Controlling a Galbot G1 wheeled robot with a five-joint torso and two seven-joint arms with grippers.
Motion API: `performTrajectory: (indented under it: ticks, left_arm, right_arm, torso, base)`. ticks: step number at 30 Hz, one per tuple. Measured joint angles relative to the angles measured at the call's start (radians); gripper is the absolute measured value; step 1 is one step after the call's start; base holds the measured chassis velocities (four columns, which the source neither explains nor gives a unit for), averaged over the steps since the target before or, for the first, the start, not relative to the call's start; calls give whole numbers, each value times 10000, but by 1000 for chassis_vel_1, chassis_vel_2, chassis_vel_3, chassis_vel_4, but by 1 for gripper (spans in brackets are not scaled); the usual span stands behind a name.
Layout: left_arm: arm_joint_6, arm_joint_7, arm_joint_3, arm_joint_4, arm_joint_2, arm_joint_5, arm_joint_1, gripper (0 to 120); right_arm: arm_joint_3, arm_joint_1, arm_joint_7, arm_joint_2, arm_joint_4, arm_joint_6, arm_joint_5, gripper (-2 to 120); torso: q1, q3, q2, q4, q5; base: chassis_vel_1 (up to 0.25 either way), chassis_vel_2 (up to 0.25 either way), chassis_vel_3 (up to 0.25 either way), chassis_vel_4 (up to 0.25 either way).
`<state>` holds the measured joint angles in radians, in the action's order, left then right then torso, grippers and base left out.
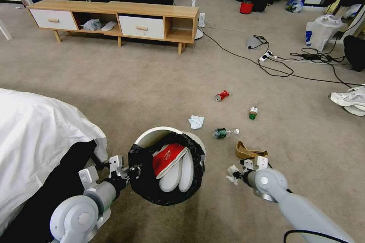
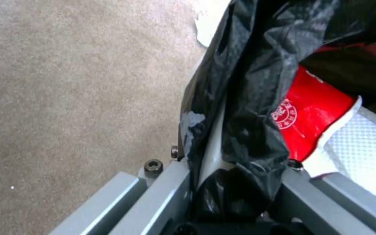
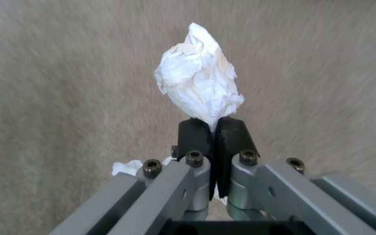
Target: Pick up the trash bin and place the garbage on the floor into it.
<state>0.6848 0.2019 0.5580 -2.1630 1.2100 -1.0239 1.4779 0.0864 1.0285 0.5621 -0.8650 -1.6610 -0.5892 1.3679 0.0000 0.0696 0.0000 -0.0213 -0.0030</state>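
The white trash bin (image 1: 154, 136) with its black bag liner (image 1: 141, 182) hangs tilted in front of me, held at its rim by my left gripper (image 1: 134, 170), which is shut on the rim and liner (image 2: 223, 156). A red-and-white wrapper (image 1: 167, 159) lies inside. My right gripper (image 1: 236, 174) is shut on a crumpled white tissue (image 3: 199, 86), just right of the bin. On the floor (image 1: 152, 83) lie a crushed red can (image 1: 221, 95), a small bottle (image 1: 253, 112), a green bottle (image 1: 225, 133), another tissue (image 1: 196, 121) and a brown carton (image 1: 249, 151).
A white-covered bed (image 1: 34, 140) stands close on my left. A wooden TV cabinet (image 1: 114, 21) lines the far side. Cables and a power strip (image 1: 266, 56) cross the carpet at right, near a white plastic bag (image 1: 321, 30) and a white shoe (image 1: 349, 98).
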Motion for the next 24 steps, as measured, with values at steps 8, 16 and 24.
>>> performTrajectory:
  ticks: [8,16,24]
  left_arm:
    - [13,24,-55,3,-284,-2,196,0]
    - [16,304,-294,83,-281,-157,400,0]
    - [225,1319,-758,-322,-671,-1352,452,0]
  right_arm:
    - [1727,1605,-174,1425,-2218,130,-36,0]
    - [4409,3853,-649,2943,-4451,267,-261,0]
    - [6334,4702,-833,3913,-6242,285,237,0]
  torso:
    - [0,0,-2,0,8]
    - [0,0,-1,-2,0]
    - [0,0,-1,-4,3]
  base:
    - [0,0,0,0]
    - [0,0,0,0]
    - [0,0,0,0]
